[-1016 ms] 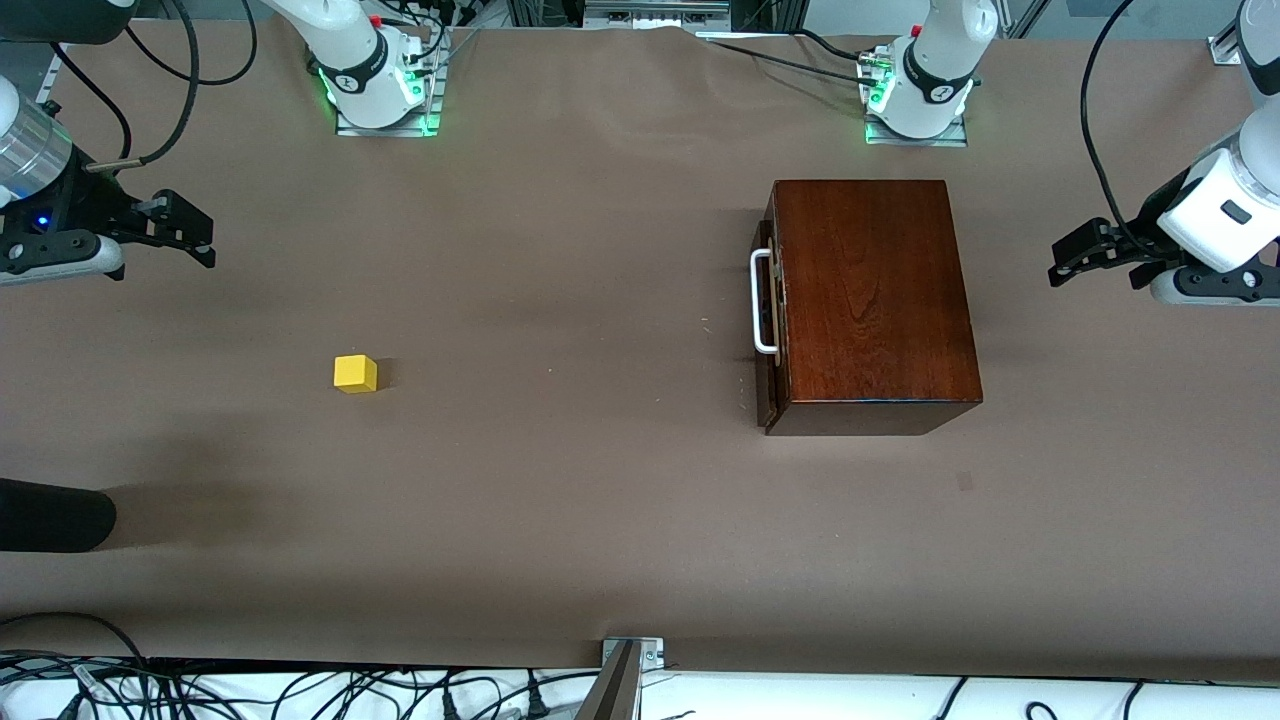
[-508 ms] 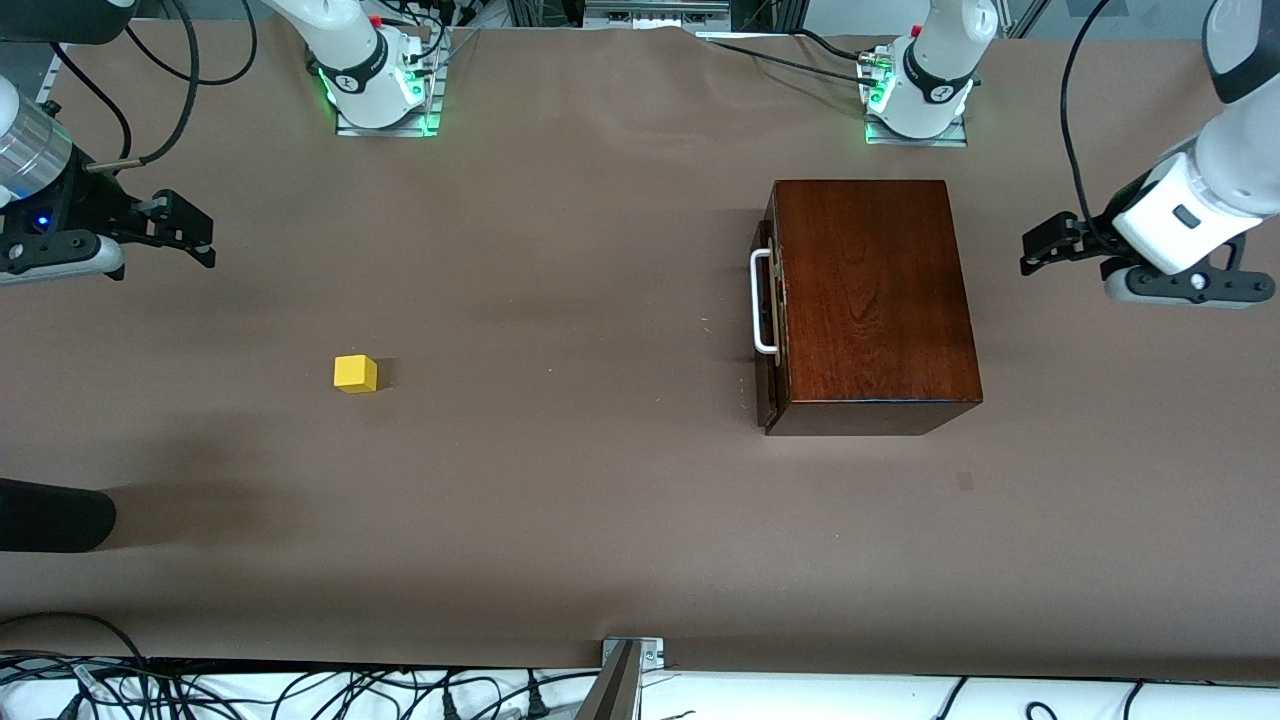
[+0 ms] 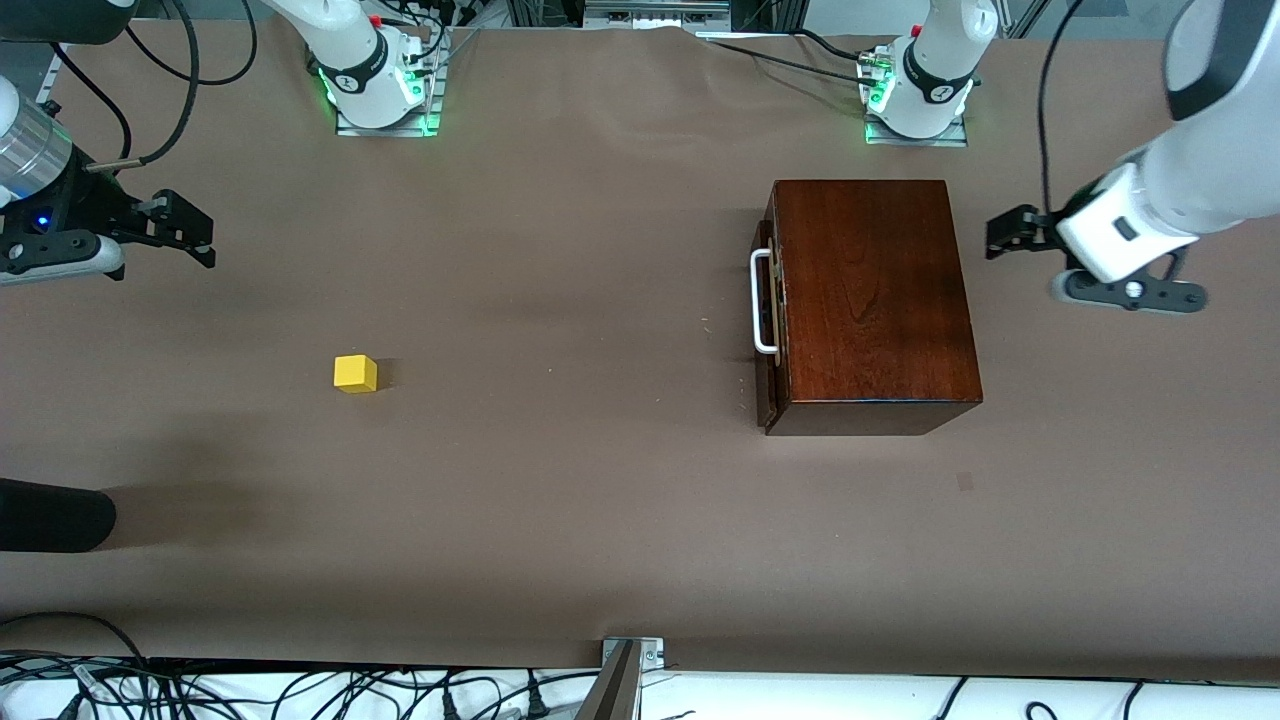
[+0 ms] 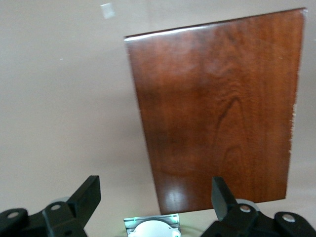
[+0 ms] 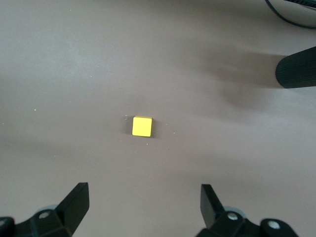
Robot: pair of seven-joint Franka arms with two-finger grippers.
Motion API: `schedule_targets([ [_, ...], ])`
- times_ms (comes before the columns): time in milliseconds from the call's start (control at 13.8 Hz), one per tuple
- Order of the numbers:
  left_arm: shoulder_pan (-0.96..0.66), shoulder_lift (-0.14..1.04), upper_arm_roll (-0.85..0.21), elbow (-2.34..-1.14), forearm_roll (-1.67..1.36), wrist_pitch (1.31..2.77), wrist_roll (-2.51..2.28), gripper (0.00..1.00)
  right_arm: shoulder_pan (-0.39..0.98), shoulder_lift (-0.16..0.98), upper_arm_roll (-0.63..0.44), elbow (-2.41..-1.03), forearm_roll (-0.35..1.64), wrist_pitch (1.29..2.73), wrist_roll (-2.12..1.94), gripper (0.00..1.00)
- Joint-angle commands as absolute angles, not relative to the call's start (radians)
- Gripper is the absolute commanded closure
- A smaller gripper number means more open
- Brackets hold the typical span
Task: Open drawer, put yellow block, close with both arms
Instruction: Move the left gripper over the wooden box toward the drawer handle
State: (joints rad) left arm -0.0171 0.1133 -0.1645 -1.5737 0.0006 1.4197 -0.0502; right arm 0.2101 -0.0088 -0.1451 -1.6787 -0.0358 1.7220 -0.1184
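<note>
The glossy mahogany box [image 3: 870, 300] stands toward the left arm's end of the table. Its drawer [image 3: 768, 300] is shut, with the white bar handle [image 3: 761, 302] facing the table's middle. The yellow block [image 3: 355, 373] lies on the table toward the right arm's end. My left gripper [image 3: 1005, 235] is open and empty, over the table beside the box's end that faces away from the handle. The left wrist view shows the box's top [image 4: 217, 113] ahead of the open left gripper [image 4: 155, 190]. My right gripper [image 3: 185, 230] is open and empty at the right arm's end. The right wrist view shows the block [image 5: 142, 126] ahead of the right gripper [image 5: 143, 197].
A black cylinder [image 3: 55, 515] juts in at the right arm's end, nearer the front camera than the block, and also shows in the right wrist view [image 5: 296, 74]. A metal bracket [image 3: 630, 660] and cables [image 3: 300, 690] lie along the near table edge.
My left arm has swung toward the box, bringing the open gripper close to the box's end. The right arm, the block and the box have not moved.
</note>
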Motion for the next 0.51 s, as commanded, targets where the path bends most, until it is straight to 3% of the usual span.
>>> schedule_targets([
  [0,-0.023,0.159,-0.270,-1.536,0.003,1.407,-0.144,0.00,0.204,-0.005,-0.143,-1.664,-0.025,1.709,-0.115,0.00],
  [435,-0.053,0.273,-0.469,-1.542,0.020,1.618,-0.530,0.00,0.204,-0.005,-0.143,-1.664,-0.025,1.709,-0.115,0.00],
])
